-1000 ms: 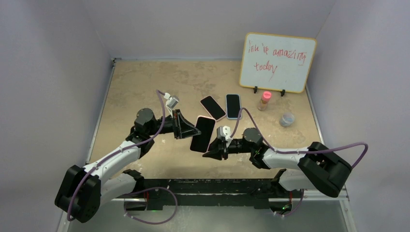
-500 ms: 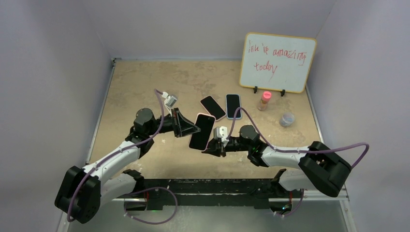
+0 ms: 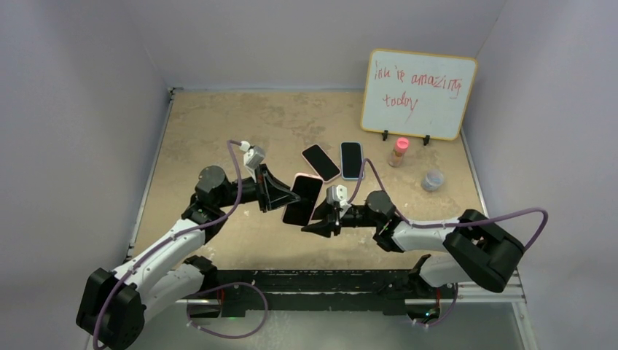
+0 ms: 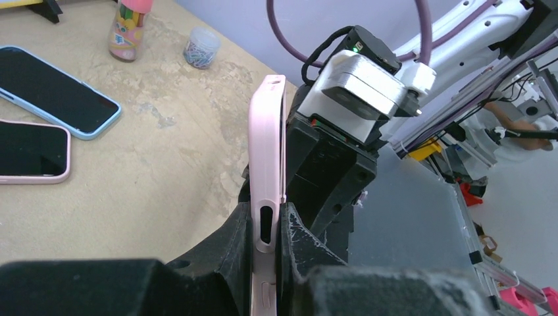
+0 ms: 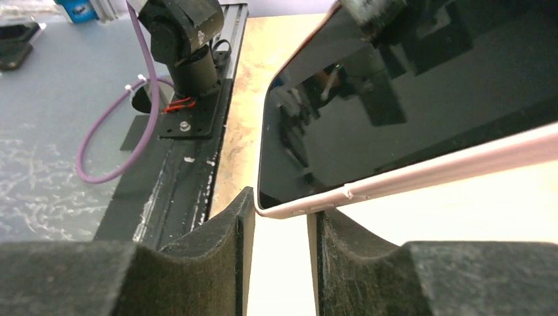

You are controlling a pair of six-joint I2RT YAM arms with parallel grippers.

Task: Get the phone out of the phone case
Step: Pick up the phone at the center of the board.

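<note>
A phone (image 3: 303,198) with a dark screen sits in a pink phone case (image 4: 266,151) and is held tilted above the table. My left gripper (image 3: 286,197) is shut on it, its fingers (image 4: 237,243) clamping the case's edge from both sides. In the right wrist view the glossy screen (image 5: 408,105) fills the upper right, with the pink rim (image 5: 434,170) beneath it. My right gripper (image 3: 315,223) stands open at the phone's lower corner. That corner sits just at the tips of its fingers (image 5: 230,230), which stand apart around it.
Two more phones lie flat behind, one in a pink case (image 3: 321,162) and one in a blue case (image 3: 351,160). A whiteboard (image 3: 419,93) stands at the back right, with a pink-lidded bottle (image 3: 399,152) and a small jar (image 3: 433,180) in front.
The left arm has raised the cased phone a little. The right gripper followed it and now sits at the phone's lower corner.
</note>
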